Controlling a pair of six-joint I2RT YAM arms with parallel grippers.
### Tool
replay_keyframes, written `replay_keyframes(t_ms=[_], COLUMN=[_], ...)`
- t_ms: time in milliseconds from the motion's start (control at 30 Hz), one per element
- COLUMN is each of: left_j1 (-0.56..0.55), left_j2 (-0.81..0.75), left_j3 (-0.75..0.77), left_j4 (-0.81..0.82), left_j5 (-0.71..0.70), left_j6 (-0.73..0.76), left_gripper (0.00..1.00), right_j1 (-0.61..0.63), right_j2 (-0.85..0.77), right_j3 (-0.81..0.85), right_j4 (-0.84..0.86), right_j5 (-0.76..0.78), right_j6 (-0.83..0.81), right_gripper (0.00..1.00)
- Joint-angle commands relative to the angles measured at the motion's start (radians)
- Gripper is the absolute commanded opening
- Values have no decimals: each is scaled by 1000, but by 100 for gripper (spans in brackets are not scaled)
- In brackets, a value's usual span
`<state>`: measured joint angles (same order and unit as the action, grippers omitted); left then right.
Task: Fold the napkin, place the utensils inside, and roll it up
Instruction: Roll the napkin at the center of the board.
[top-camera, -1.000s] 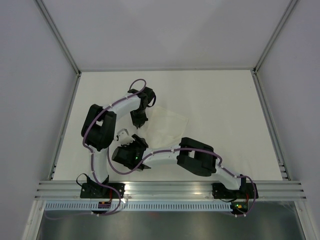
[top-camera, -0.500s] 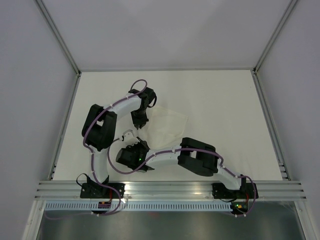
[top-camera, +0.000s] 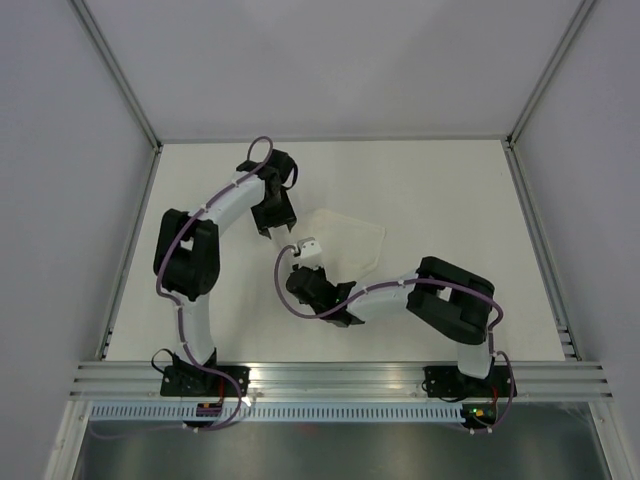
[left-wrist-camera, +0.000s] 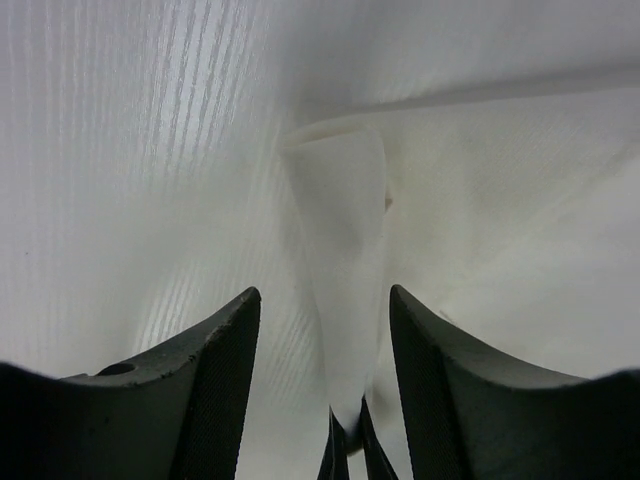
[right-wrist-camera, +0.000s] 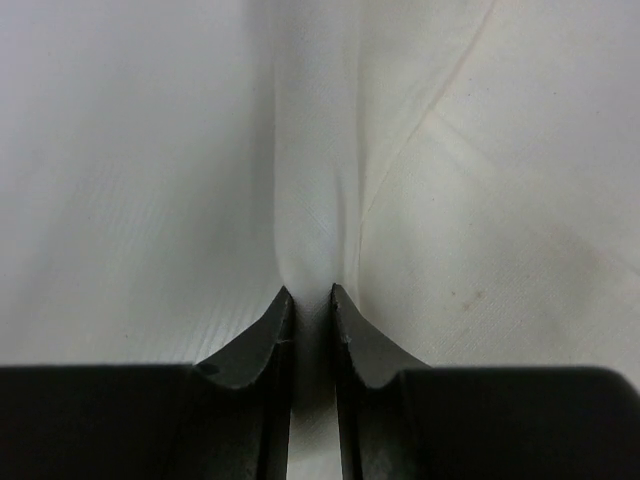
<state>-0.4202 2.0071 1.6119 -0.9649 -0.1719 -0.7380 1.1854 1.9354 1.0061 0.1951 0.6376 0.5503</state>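
The white napkin (top-camera: 350, 238) lies folded in the middle of the table. My right gripper (top-camera: 304, 258) sits at its near left edge. In the right wrist view that gripper (right-wrist-camera: 310, 289) is shut on a raised ridge of the napkin (right-wrist-camera: 310, 180). My left gripper (top-camera: 278, 222) is just left of the napkin. Its jaws (left-wrist-camera: 324, 292) stand open around a narrow upright fold of the napkin (left-wrist-camera: 340, 200) with a gap on each side. A thin dark forked piece (left-wrist-camera: 347, 455) shows at the fold's lower end; I cannot tell if it is the utensils.
The metal frame rails (top-camera: 340, 378) run along the near edge, with both arm bases on them. Grey walls (top-camera: 60, 200) close in the left, right and back. Both forearms angle in toward the napkin's left side and lie close to each other.
The right arm swung right and forward and its gripper closed on the napkin's left edge. The left gripper opened and rose a little. The napkin shifted slightly right.
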Motion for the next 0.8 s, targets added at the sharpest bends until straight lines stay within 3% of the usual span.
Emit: replay_keyframes(t_ms=[0, 167, 367, 567, 767], left_j1=[55, 121, 150, 156, 164], left_j2=[-91, -175, -315, -452, -472], left_j3=[23, -27, -289, -657, -829], left_j4=[76, 172, 426, 746, 984], left_j5=[100, 205, 324, 394, 457], left_j6=[32, 23, -43, -126, -155], left_gripper=[61, 62, 61, 58, 58], right_j1=[-47, -124, -211, -302, -369], right_j2=[-3, -23, 3, 60, 140], right_j3=[-72, -171, -271, -362, -422], right_j4=[61, 199, 364, 538, 687], right_j5=[-240, -450, -633, -800, -920], right_j6=[65, 137, 227, 356, 467], right_gripper=[2, 1, 1, 0, 0])
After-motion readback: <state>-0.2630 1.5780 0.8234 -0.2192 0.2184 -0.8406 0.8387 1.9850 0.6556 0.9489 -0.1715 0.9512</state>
